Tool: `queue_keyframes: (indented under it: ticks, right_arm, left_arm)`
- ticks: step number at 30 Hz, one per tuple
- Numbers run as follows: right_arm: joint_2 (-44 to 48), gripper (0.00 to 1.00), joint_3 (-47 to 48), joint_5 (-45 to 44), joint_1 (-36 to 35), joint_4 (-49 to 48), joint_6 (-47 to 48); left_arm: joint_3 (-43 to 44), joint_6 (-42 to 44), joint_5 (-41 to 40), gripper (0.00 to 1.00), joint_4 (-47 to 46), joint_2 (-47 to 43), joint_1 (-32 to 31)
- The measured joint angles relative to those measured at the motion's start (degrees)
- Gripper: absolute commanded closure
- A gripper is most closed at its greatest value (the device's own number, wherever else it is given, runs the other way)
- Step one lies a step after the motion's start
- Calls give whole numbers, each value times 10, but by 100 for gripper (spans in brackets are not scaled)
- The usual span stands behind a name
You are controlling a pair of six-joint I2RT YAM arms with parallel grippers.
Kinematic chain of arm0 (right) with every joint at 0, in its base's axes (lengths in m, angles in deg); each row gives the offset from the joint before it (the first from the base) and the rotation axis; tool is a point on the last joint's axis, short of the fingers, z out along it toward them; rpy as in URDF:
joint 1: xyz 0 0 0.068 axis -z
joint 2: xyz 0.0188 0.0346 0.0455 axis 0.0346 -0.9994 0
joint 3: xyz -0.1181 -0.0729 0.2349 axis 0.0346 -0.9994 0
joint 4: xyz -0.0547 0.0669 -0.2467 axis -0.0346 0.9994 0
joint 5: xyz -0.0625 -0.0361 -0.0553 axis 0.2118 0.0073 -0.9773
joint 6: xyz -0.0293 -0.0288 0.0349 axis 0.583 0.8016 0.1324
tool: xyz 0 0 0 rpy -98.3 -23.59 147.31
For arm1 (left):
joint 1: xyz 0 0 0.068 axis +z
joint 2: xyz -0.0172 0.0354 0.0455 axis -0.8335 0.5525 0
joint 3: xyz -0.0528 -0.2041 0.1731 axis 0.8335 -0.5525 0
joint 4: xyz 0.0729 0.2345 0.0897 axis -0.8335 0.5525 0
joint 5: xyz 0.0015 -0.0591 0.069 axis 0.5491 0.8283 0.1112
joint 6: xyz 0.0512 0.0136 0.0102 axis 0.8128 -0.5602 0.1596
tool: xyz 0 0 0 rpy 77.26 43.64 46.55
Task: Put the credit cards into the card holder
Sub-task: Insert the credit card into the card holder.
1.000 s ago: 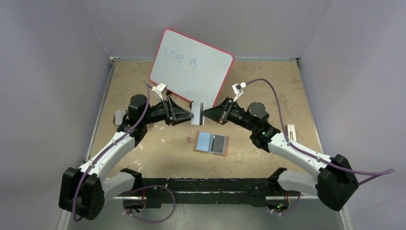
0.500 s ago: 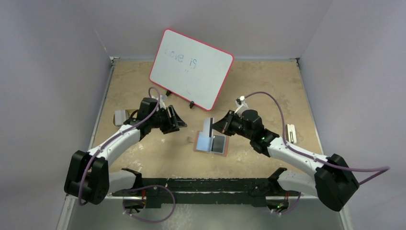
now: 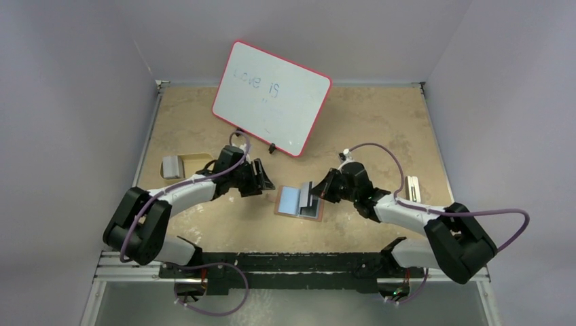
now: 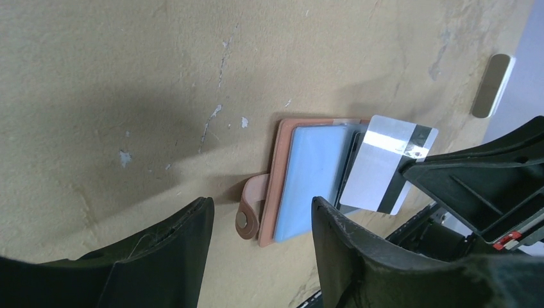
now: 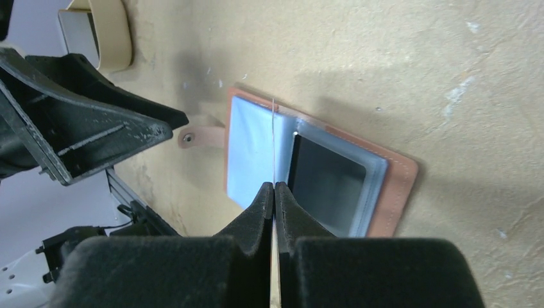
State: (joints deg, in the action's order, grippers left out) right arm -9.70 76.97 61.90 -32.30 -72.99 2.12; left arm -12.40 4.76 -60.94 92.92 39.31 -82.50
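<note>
Within the last second the right pincer (image 5: 274,186) has carried the card (image 4: 385,163) down from the hand-over near the whiteboard (image 3: 272,95). It now has the card clenched on edge, the free end just ahead of its fingertips and over the fold of the open wallet (image 4: 280,173), which lies flat beneath; whether card and wallet touch I cannot tell. The left pincer (image 3: 261,180) has let go and dropped low, released and empty, with the wallet just ahead of it, so the transfer looks done and the card likely only needs tilting into a pocket.
</note>
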Motion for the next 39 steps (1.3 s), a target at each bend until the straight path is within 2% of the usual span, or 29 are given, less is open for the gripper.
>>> queue_keyframes:
  ticks: [4,6,11,19,39]
  right_arm:
    - [-6,100,-9,7,9,-11,0]
    - [-9,100,-13,11,10,-24,0]
    - [-14,100,-31,25,10,-59,-7]
    - [-32,100,-51,36,10,-95,-16]
    - [-55,100,-58,55,10,-141,-30]
  left_arm:
    - [0,0,-14,43,-7,22,-21]
    - [0,1,-22,48,-10,31,-31]
    - [0,2,-40,65,-10,40,-50]
    - [-2,1,-61,100,-10,41,-63]
    - [-41,-26,-82,100,-27,18,-79]
